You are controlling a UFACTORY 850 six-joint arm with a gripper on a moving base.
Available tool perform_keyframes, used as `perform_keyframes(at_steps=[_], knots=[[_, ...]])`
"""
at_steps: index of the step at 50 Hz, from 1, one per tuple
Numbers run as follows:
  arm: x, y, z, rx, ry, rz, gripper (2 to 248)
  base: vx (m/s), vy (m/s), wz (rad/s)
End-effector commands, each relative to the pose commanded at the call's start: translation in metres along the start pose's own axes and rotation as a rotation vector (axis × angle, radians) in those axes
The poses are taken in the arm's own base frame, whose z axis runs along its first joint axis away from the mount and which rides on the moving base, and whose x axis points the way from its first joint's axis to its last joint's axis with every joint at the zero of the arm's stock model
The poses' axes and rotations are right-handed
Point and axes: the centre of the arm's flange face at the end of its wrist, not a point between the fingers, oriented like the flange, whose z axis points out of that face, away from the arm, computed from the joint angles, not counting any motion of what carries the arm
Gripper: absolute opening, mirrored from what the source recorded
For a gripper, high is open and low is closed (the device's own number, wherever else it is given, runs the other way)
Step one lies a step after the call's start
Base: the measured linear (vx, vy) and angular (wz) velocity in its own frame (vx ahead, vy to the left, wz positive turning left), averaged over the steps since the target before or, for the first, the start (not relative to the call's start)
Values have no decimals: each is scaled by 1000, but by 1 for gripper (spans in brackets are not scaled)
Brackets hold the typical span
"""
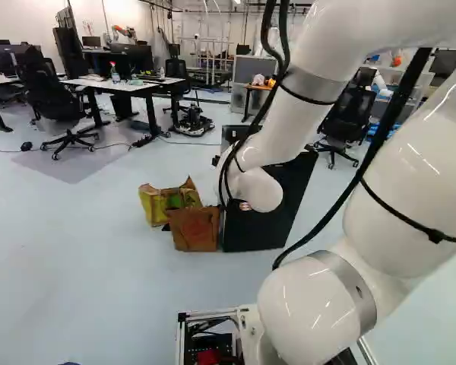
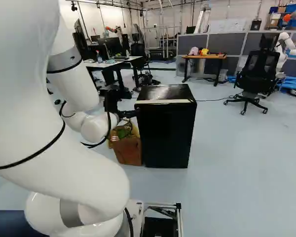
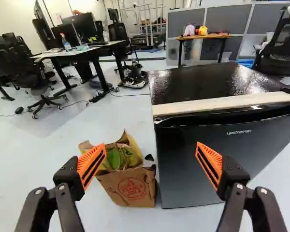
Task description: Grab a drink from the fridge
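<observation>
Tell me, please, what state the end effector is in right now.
End effector: open, its two fingers standing wide apart, holding nothing, with the black fridge ahead.

base views: behind arm (image 1: 399, 243), either side, looking ahead-down, sharing fridge (image 2: 166, 136); wrist view: nearer, facing it.

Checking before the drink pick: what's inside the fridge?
Can't tell: the black fridge has its door shut, hiding any contents. Only the outside shows, with a pale strip along the top's front edge.

Monitors (image 2: 113, 45), an office chair (image 2: 257, 71) and, upper right in the right base view, another robot (image 2: 285, 41) mark a robotics lab.
</observation>
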Motion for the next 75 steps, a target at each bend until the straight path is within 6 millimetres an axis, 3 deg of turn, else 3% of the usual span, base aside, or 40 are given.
perform_keyframes(at_steps=[75], knots=[[-49, -54, 79, -301, 66, 79, 247, 0, 0, 0]])
